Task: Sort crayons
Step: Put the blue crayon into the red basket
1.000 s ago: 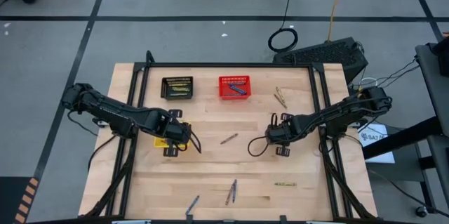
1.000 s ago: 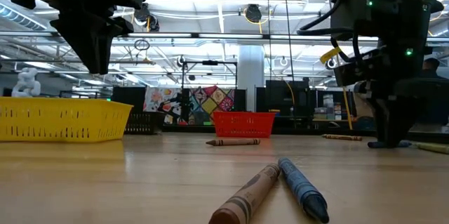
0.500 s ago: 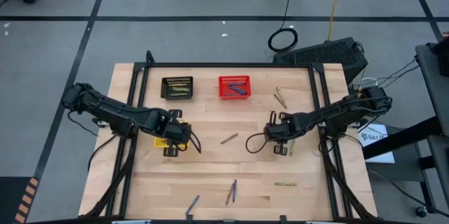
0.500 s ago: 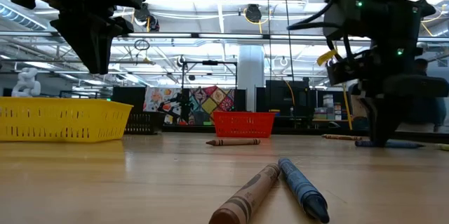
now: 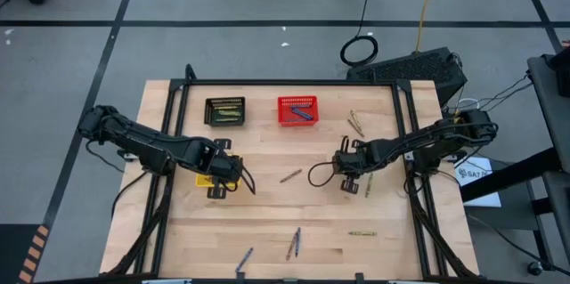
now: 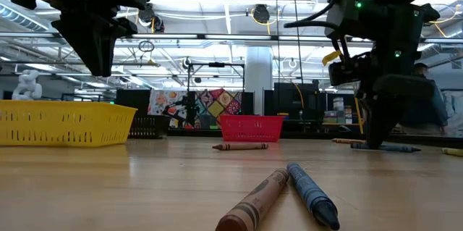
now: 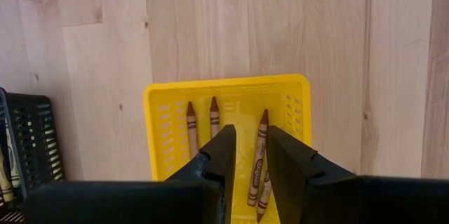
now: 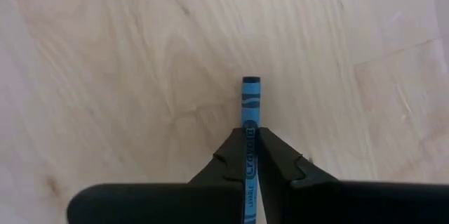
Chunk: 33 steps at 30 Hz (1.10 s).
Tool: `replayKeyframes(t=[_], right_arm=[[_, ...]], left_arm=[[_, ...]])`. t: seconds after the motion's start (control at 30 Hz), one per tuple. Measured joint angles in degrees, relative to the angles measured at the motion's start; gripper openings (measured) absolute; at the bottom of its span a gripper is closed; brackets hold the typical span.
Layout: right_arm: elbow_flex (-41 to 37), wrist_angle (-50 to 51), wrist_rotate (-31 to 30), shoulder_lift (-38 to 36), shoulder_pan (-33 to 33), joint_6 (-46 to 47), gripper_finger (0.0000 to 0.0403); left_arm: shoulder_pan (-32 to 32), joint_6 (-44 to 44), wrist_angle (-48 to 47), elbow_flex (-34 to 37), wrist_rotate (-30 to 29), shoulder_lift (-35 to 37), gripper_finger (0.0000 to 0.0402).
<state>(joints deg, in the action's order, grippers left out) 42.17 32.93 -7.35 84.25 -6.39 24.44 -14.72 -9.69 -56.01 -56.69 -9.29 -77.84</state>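
Observation:
My right gripper (image 5: pixel 349 177) stands right of the table's middle, pointing down and shut on a blue crayon (image 8: pixel 250 104). My left gripper (image 7: pixel 250 136) hangs open over the yellow basket (image 7: pixel 163 112), which holds several brown crayons (image 7: pixel 260 154); nothing is between its fingers. Loose crayons lie flat on the table. A brown one (image 5: pixel 290 175) is at the middle. A brown and a blue one (image 5: pixel 294 242) lie side by side near the front edge. A yellow-green one (image 5: pixel 368 184) lies beside my right gripper. My right gripper pinches the blue crayon's wrapped barrel (image 8: pixel 250 134) between its two fingers, away from either end. The fingers come from above and lie across the crayon. The crayon stays level at table height (image 6: pixel 398 148); whether it is lifted clear, I cannot tell.
A black basket (image 5: pixel 224 110) with yellow-green crayons and a red basket (image 5: pixel 297 109) with blue ones stand at the table's far side. More crayons lie at the far right (image 5: pixel 356 124), the near right (image 5: pixel 361 232) and the front edge (image 5: pixel 244 260).
My right gripper has shut on the blue crayon and gone a little toward the table's left edge. The crayon has shifted left with it and stays level.

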Motion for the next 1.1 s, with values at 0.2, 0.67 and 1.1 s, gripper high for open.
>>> replayKeyframes(t=[0.2, 0.67, 1.1], right_arm=[[0.0, -0.2, 0.0, -0.1, 0.0, 2.8, 0.0001], [5.2, -5.3, -6.4, -3.0, 0.8, -1.2, 0.0000], [6.9, -23.4, -7.8, -2.9, 12.2, -6.1, 0.0000]], left_arm=[[0.0, 0.0, 0.0, 0.0, 0.0, 0.0, 0.0073], [0.0, -0.3, 0.5, 0.0, 0.0, 0.0, 0.0073], [0.0, -0.3, 1.7, 0.0, 0.0, 0.0, 0.0073]])
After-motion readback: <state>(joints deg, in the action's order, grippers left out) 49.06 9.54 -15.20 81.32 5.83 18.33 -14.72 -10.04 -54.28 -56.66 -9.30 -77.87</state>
